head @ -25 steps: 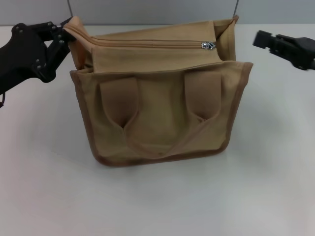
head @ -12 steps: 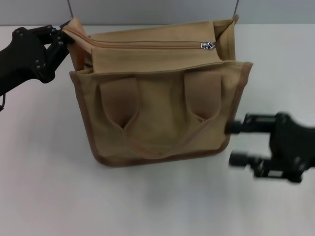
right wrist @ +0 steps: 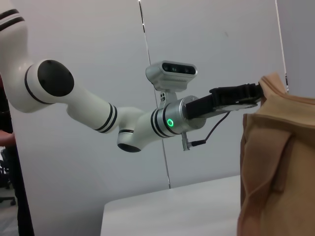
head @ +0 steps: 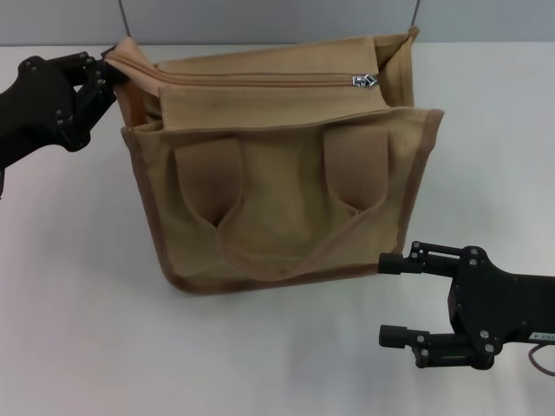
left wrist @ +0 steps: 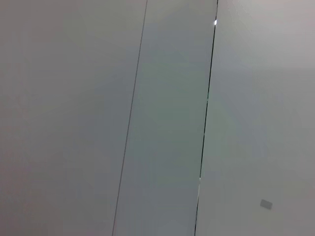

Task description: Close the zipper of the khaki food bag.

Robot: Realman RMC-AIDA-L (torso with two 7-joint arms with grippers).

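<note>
Both apart: left pincer (head: 111, 71) seemingly pinching bag (head: 286, 191) corner; right pincer (head: 392, 299) open nearby.

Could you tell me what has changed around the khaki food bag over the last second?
The right gripper swung from the far right of the table, level with the bag's top, down to the near right, and now hovers open just off the khaki food bag near its lower right corner. The left gripper stayed clamped on the bag's upper left corner. The zipper pull still sits at the right end.
</note>
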